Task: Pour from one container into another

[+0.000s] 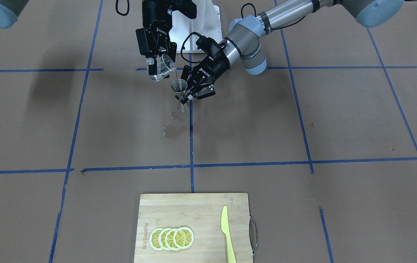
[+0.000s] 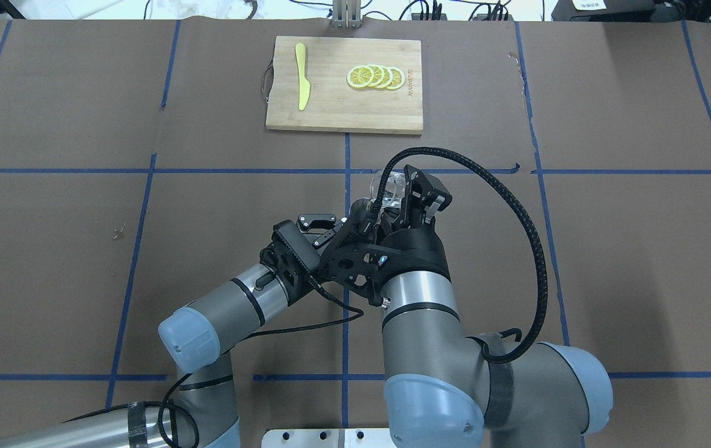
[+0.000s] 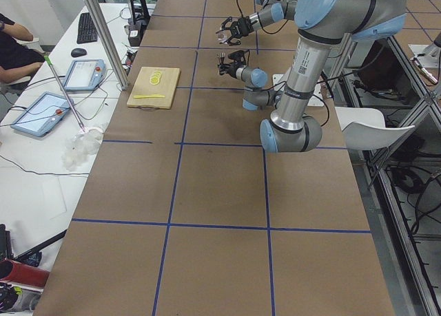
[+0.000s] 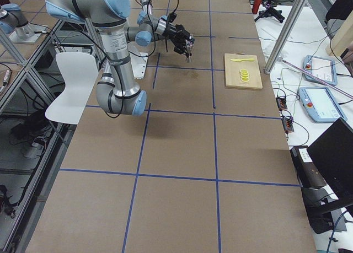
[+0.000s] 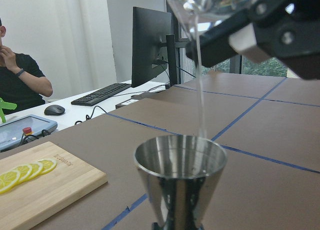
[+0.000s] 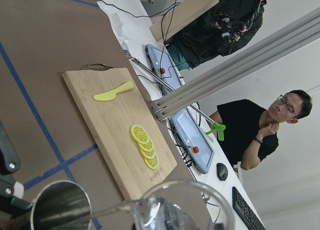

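Note:
The clear glass measuring cup [image 1: 163, 67] hangs tilted above the table, and my right gripper [image 1: 156, 68] is shut on it. A thin stream of clear liquid [image 5: 200, 89] falls from its lip into the steel jigger [image 1: 180, 92]. The jigger stands upright, with my left gripper [image 1: 186, 96] shut on its narrow waist. From the left wrist view I see the jigger's upper cone [image 5: 180, 180] close up, with the cup [image 5: 210, 2] just above it. The right wrist view shows the cup's rim [image 6: 185, 205] beside the jigger's mouth [image 6: 60, 205]. From overhead, the cup [image 2: 390, 185] sits in front of the right wrist.
A wet patch [image 1: 173, 132] darkens the paper just in front of the jigger. A wooden cutting board [image 1: 194, 212] lies at the table's far edge with lemon slices [image 1: 172, 238] and a yellow knife [image 1: 227, 233]. Blue tape lines grid the brown table.

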Robot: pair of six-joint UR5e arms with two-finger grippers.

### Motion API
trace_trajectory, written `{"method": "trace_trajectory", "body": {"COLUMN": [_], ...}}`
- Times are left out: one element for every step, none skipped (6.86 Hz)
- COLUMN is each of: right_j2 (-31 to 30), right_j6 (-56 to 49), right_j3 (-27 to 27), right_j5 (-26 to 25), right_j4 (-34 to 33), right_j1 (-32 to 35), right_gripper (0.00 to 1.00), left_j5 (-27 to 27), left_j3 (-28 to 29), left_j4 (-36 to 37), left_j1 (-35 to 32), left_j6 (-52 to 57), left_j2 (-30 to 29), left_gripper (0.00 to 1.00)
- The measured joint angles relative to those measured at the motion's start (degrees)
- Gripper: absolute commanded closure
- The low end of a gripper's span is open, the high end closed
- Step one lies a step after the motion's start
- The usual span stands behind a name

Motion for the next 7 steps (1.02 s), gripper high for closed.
{"method": "trace_trajectory", "body": {"right_j2": [0.08,0.12,0.14,0.12,0.13,0.13,0.06], "right_j6": [-0.71,-1.32,-2.14,-2.96,-3.78,-4.56,-4.92], "right_j3": [0.02,0.00,-0.02,-0.03,-0.03,-0.06,-0.09], "right_j5": [0.00,-0.02,-0.08,-0.14,-0.19,-0.33,-0.53], "right_j4": [-0.03,-0.03,-0.03,-0.03,-0.03,-0.03,-0.03], "right_j1": [0.01,0.02,0.05,0.08,0.09,0.11,0.11], "right_gripper": [1.00,1.00,1.00,1.00,1.00,1.00,1.00], "left_j5": [-0.01,-0.02,-0.02,-0.02,-0.04,-0.08,-0.12], "left_j3": [0.00,0.00,0.00,0.00,0.00,-0.02,-0.09], "left_j4": [0.00,0.00,0.00,0.00,0.00,0.00,0.00], "left_j1": [0.00,0.00,0.00,0.00,0.00,0.00,0.01], "left_j6": [-0.02,0.00,0.00,-0.04,-0.06,-0.07,-0.07], "left_j2": [0.00,0.00,0.00,0.00,-0.03,-0.06,-0.07], "left_gripper": [1.00,1.00,1.00,1.00,1.00,1.00,1.00]}}
